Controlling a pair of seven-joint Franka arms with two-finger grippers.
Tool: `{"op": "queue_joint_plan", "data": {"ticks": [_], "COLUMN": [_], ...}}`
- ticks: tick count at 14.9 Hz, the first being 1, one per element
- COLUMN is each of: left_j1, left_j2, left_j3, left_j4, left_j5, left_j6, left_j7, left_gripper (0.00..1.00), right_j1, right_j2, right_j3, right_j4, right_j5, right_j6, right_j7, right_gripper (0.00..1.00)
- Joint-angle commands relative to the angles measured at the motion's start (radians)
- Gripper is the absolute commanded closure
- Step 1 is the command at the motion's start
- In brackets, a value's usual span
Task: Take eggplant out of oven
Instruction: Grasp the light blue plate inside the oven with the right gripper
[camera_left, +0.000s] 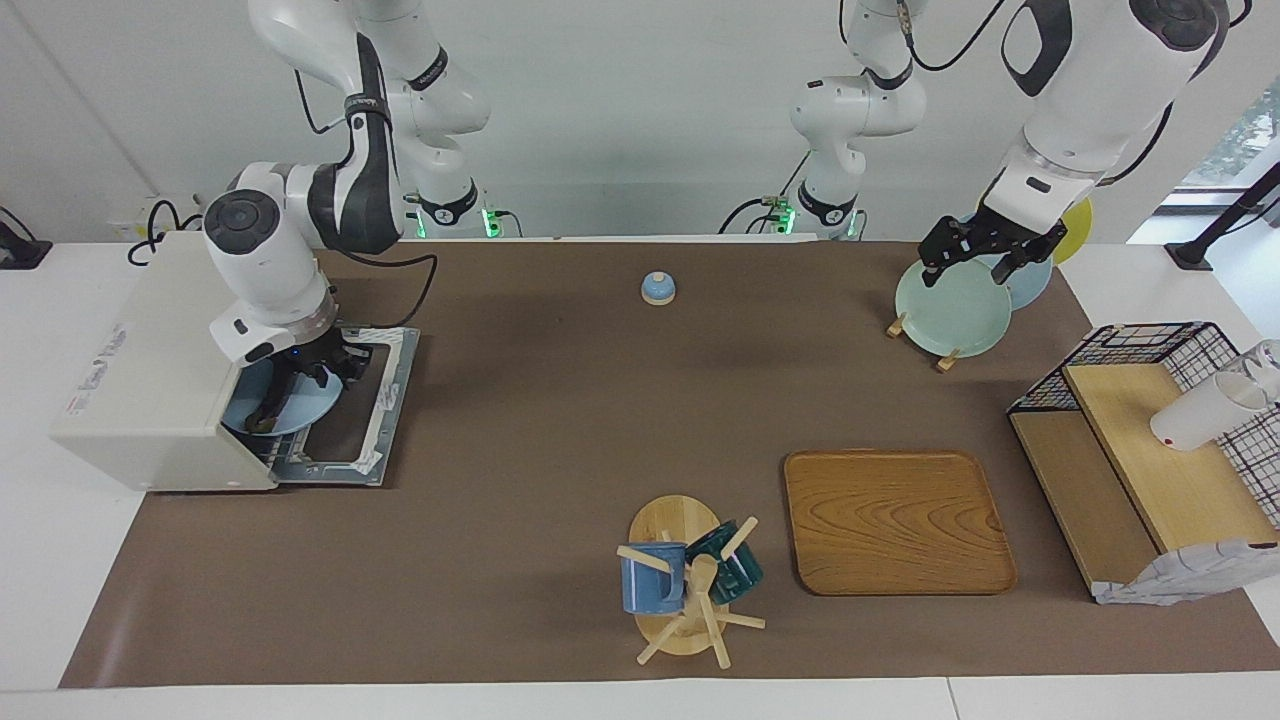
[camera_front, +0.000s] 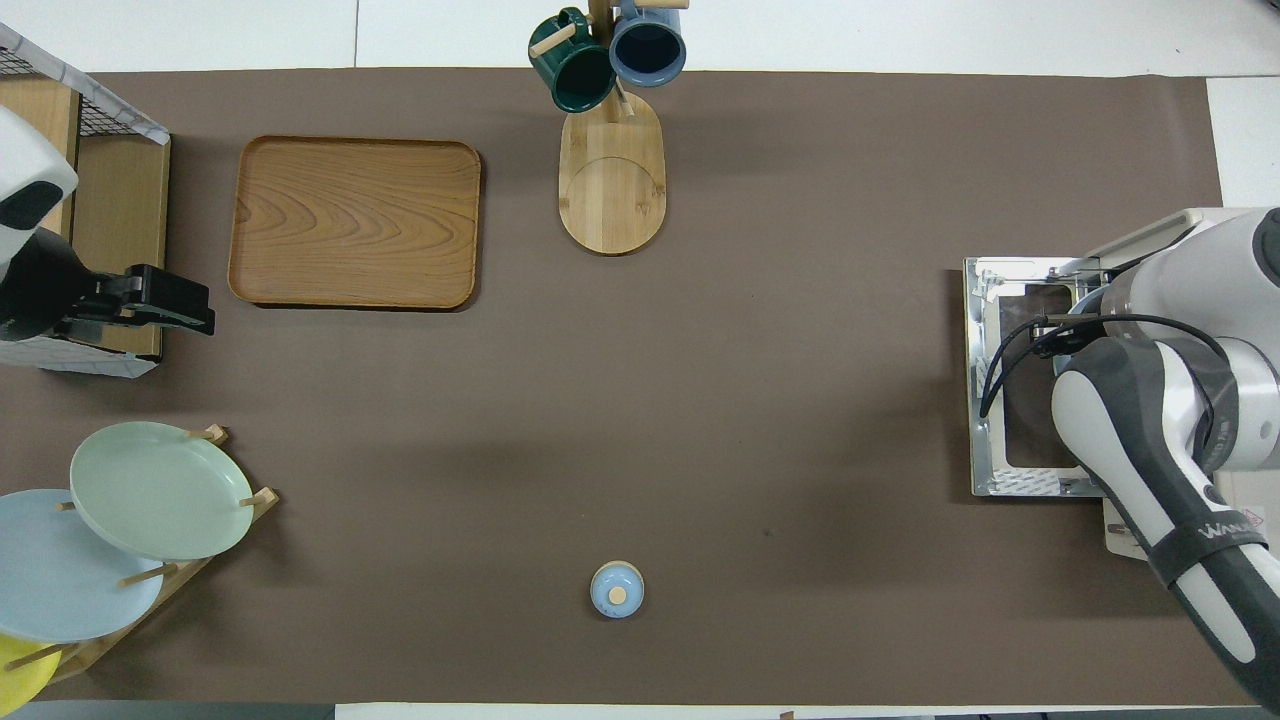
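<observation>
The off-white oven (camera_left: 150, 380) stands at the right arm's end of the table with its door (camera_left: 385, 400) folded down flat onto the mat. A light blue plate (camera_left: 310, 408) shows in the oven's mouth. A dark shape (camera_left: 262, 426) lies at the plate's edge just inside the oven; it looks like the eggplant, mostly hidden. My right gripper (camera_left: 285, 395) reaches down into the oven's mouth, over the plate and onto that dark shape. In the overhead view the right arm (camera_front: 1150, 420) covers the oven's mouth above the door (camera_front: 1000, 300). My left gripper (camera_left: 985, 262) waits open near the wire shelf.
A plate rack (camera_left: 945, 310) with several plates stands near the left arm's base. A small blue bell (camera_left: 657, 288), a wooden tray (camera_left: 895, 520), a mug tree (camera_left: 690, 585) with two mugs, and a wire shelf (camera_left: 1150, 450) with a white cup also stand on the mat.
</observation>
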Motion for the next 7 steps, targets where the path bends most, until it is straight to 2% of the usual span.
{"op": "queue_joint_plan", "data": {"ticks": [1,2,4,7], "left_j1": [0.010,0.010,0.010,0.010], "left_j2": [-0.019,-0.019,-0.019,-0.020], "left_j3": [-0.005,-0.005,-0.005,-0.005], "left_j4": [-0.016,-0.016,-0.016,-0.016], "left_j5": [0.003,0.003,0.003,0.003], "left_j6": [-0.007,-0.007,-0.007,-0.007], "left_j7": [0.010,0.010,0.010,0.010], "left_gripper": [0.00,0.00,0.00,0.00], "right_j1": [-0.007,-0.012,-0.006,0.017], "right_j2": [-0.040,-0.040,-0.049,-0.051], "right_j3": [0.010,0.010,0.009,0.013], "right_j4": [-0.047,-0.055,-0.078,-0.063], "right_j5": [-0.011,-0.011,-0.013,-0.014], "right_j6": [0.033,0.045,0.050,0.001], "right_j7": [-0.010,-0.013,-0.053,-0.091], "right_gripper": [0.69,0.71,1.00,1.00]}}
